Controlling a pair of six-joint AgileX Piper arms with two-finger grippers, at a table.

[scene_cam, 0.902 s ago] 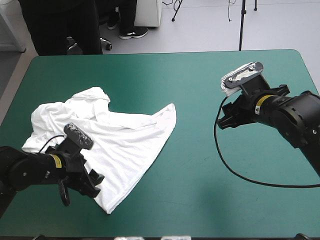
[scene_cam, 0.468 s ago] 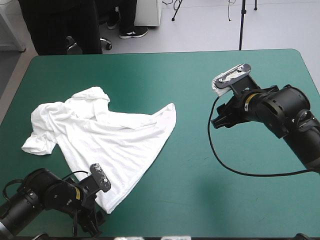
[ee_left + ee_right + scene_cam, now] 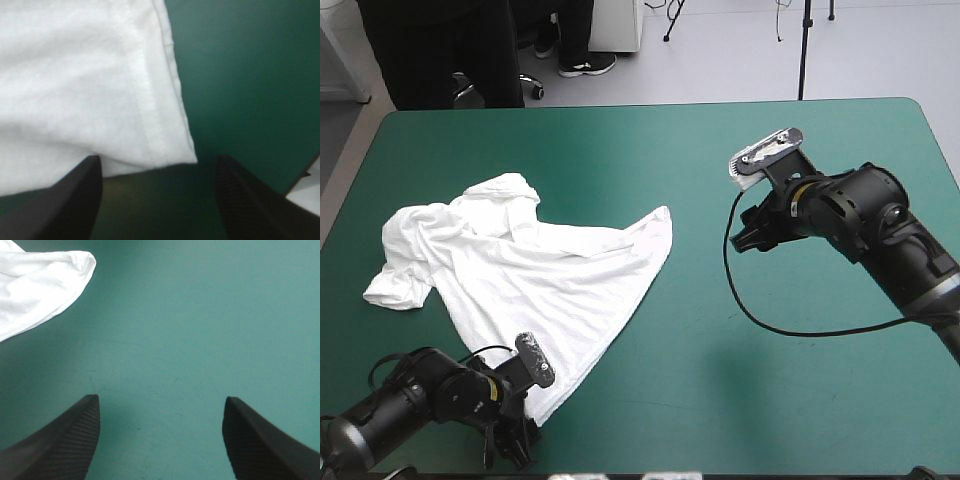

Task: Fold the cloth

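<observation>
The white T-shirt [image 3: 520, 275] lies spread, with wrinkles, on the left half of the teal-green table. Its near corner [image 3: 542, 412] points toward the front edge. My left gripper [image 3: 515, 445] sits low at that corner. In the left wrist view it [image 3: 159, 165] is open, with the hemmed corner of the T-shirt [image 3: 75, 85] just ahead, between the fingers. My right gripper [image 3: 750, 235] hovers over bare cover to the right of the shirt's far right corner [image 3: 665, 215]. It [image 3: 161, 399] is open and holds nothing, and the shirt's corner [image 3: 40, 280] shows farther ahead to one side.
The table's front edge [image 3: 620, 472] runs close behind my left gripper. Teal-green cover [image 3: 650, 140] surrounds the shirt on all sides.
My left arm has come off the shirt's near left side and dropped back to the front edge by the shirt's near corner. My right arm has shifted left toward the shirt.
</observation>
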